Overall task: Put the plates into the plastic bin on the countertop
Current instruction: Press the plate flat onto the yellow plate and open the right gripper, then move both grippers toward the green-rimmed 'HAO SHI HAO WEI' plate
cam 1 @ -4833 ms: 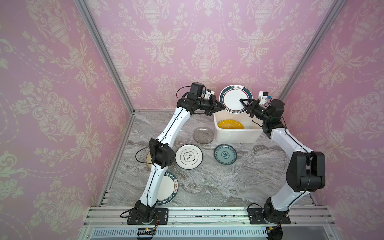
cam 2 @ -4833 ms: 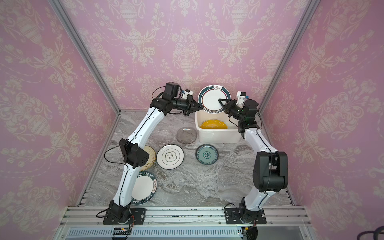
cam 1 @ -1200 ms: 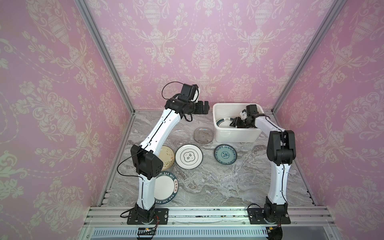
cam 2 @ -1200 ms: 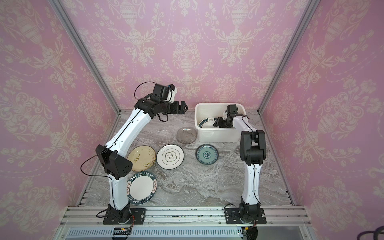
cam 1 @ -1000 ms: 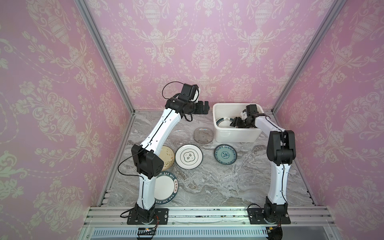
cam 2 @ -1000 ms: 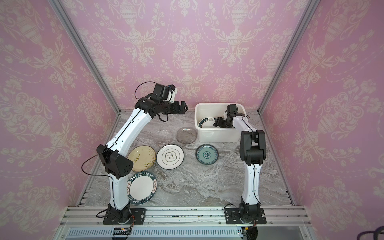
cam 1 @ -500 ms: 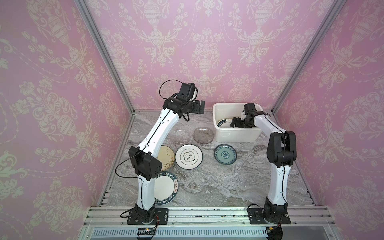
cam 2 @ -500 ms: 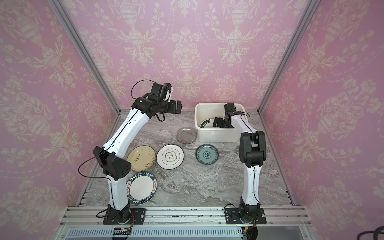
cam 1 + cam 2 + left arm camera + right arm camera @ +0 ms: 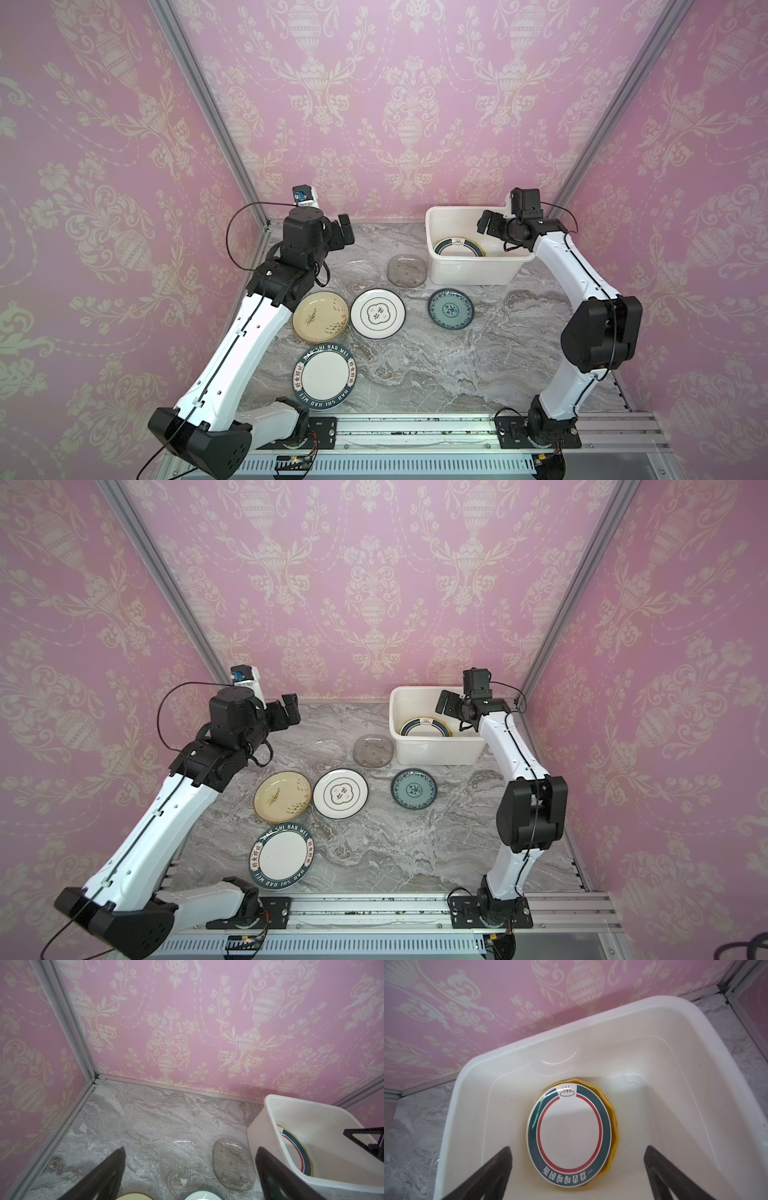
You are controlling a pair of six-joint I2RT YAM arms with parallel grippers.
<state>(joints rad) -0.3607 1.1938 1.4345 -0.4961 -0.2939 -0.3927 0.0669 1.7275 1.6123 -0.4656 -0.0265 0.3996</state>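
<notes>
The green-rimmed plate (image 9: 569, 1136) lies inside the plastic bin (image 9: 473, 272) on a yellow plate (image 9: 614, 1124), below our right gripper (image 9: 577, 1148), its fingers (image 9: 492, 1172) parted and empty. Our left gripper (image 9: 190, 1149), likewise parted and empty, hangs left of the bin. We count six other plates (image 9: 377, 313) on the countertop (image 9: 457, 374) outside it.

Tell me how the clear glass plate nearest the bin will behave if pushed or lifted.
The clear glass plate lies flat on the countertop, so its low rim probably offers little to grab. It looks rigid and smooth, so it would likely slide, not tip, when pushed. Being glass, it may chip against the plastic bin beside it.
</notes>
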